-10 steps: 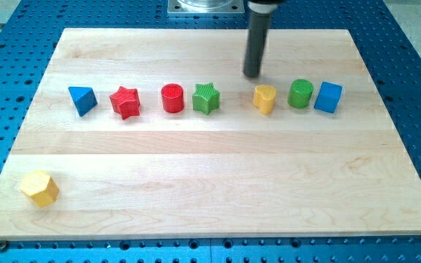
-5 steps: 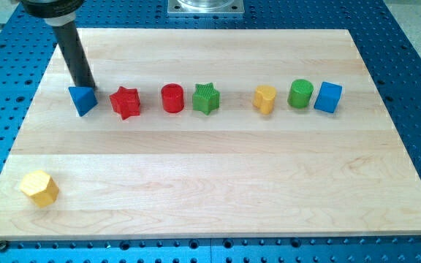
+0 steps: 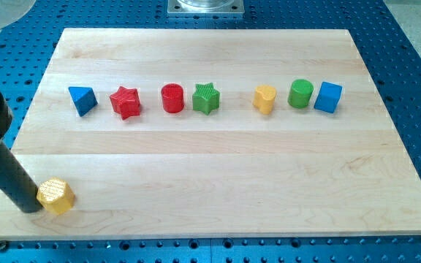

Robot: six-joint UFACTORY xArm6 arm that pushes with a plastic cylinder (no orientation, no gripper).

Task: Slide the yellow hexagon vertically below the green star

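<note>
The yellow hexagon [image 3: 55, 196] lies near the board's bottom left corner. My tip [image 3: 30, 208] rests on the board right against the hexagon's left side, and the dark rod slants up toward the view's left edge. The green star [image 3: 206, 97] stands in the row of blocks across the upper part of the board, far to the upper right of the hexagon.
In the row with the star, from the left: a blue triangle [image 3: 82, 100], a red star [image 3: 126, 102], a red cylinder [image 3: 172, 98], then past the green star a yellow block [image 3: 264, 98], a green cylinder [image 3: 300, 93] and a blue cube [image 3: 328, 97]. The wooden board [image 3: 218, 183] lies on a blue perforated table.
My tip has swept from above the yellow block, past the blue triangle, down to the bottom left. The yellow hexagon has shifted a little to the right.
</note>
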